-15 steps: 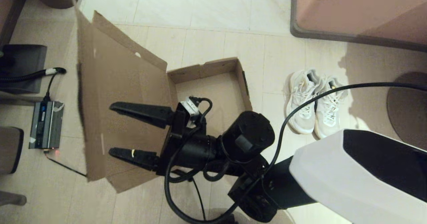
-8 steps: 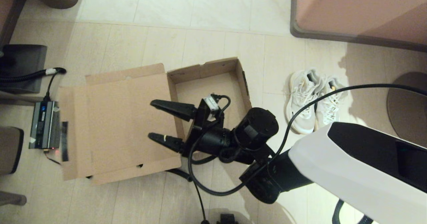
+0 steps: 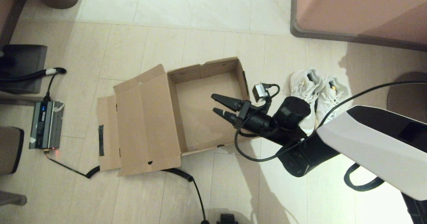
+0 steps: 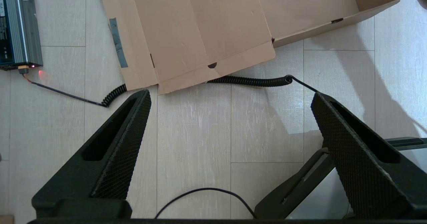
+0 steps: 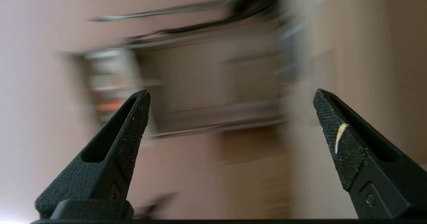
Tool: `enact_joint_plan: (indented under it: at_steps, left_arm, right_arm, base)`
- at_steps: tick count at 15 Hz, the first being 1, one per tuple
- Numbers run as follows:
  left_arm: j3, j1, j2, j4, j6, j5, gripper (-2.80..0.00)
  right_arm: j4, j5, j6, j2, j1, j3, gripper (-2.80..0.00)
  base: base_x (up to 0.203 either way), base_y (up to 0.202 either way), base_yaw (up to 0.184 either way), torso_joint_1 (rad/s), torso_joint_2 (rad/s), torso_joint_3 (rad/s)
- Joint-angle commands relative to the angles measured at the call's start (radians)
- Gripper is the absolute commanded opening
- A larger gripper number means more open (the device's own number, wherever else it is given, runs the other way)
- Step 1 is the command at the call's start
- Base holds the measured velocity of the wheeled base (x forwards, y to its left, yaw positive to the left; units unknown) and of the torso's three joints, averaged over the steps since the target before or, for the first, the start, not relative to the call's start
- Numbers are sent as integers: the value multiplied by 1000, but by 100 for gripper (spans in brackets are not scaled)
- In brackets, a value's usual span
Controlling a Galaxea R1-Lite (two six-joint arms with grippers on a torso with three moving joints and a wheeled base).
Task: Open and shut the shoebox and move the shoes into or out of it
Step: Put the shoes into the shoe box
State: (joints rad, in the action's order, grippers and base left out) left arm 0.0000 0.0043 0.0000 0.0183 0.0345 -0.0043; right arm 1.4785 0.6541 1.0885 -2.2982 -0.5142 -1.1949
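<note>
The brown cardboard shoebox (image 3: 206, 69) lies open on the floor, and its inside is bare. Its lid (image 3: 146, 120) is folded out flat to the left, with black tape (image 3: 101, 135) on the end flap. The two white mesh shoes (image 3: 318, 97) stand side by side on the floor right of the box. My right gripper (image 3: 215, 104) hangs open above the box's right half with nothing between its fingers. My left gripper (image 4: 230, 95) is open over bare floor in front of the lid (image 4: 200, 27) and holds nothing; the head view does not show it.
A coiled black cable (image 3: 176, 173) runs under the lid's front edge to a grey power unit (image 3: 45, 124) on the left. A pink piece of furniture (image 3: 360, 10) fills the back right. A round base (image 3: 408, 102) sits right of the shoes.
The lid has dropped from upright to flat on the floor. My right arm has swung right, from over the lid to over the box's right half.
</note>
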Motion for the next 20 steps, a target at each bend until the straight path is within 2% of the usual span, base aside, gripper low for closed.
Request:
enact_joint_plan:
  at_steps: [1, 3, 4, 6, 7, 8, 11, 13, 15, 18, 20]
  left_arm:
    - [8, 0, 2, 0, 1, 0, 0]
    - [8, 0, 2, 2, 1, 0, 0]
    - [8, 0, 2, 1, 1, 0, 0]
    - [8, 0, 2, 0, 1, 0, 0]
    - [8, 0, 2, 0, 1, 1, 0]
    - [8, 0, 2, 0, 1, 0, 0]
    - [8, 0, 2, 1, 1, 0, 0]
    - [8, 0, 2, 1, 1, 1, 0]
    - [8, 0, 2, 0, 0, 0, 0]
    - [8, 0, 2, 1, 1, 0, 0]
    - [8, 0, 2, 2, 1, 0, 0]
  right_arm:
    - [-39, -4, -227, 45, 42, 28, 0]
    - [-133, -89, -517, 60, 71, 40, 0]
    - [-193, -193, -648, 62, 78, 39, 0]
    - [-278, -282, -799, 58, 82, 24, 0]
    - [-285, -289, -806, 58, 78, 6, -280]
    - [-300, -293, -807, 57, 77, -21, -280]
    - [-467, -332, -848, 29, 83, -187, -280]
    - [-602, -427, -920, -31, 88, -329, -280]
    - [-673, -547, -983, -95, 90, -443, -280]
    - [-799, -620, -1055, -112, 85, -499, -280]
    - [-857, -660, -1078, -142, 76, -589, -280]
  base:
    - [0, 0, 0, 0, 0, 0]
    - [0, 0, 0, 0, 0, 0]
    - [0, 0, 0, 0, 0, 0]
    - [0, 0, 0, 0, 0, 0]
    - [0, 0, 0, 0, 0, 0]
    - [0, 0, 0, 0, 0, 0]
    - [0, 0, 0, 0, 0, 0]
    - [0, 0, 0, 0, 0, 0]
    - [0, 0, 0, 0, 0, 0]
    - [0, 0, 0, 0, 0, 0]
    - [0, 0, 0, 0, 0, 0]
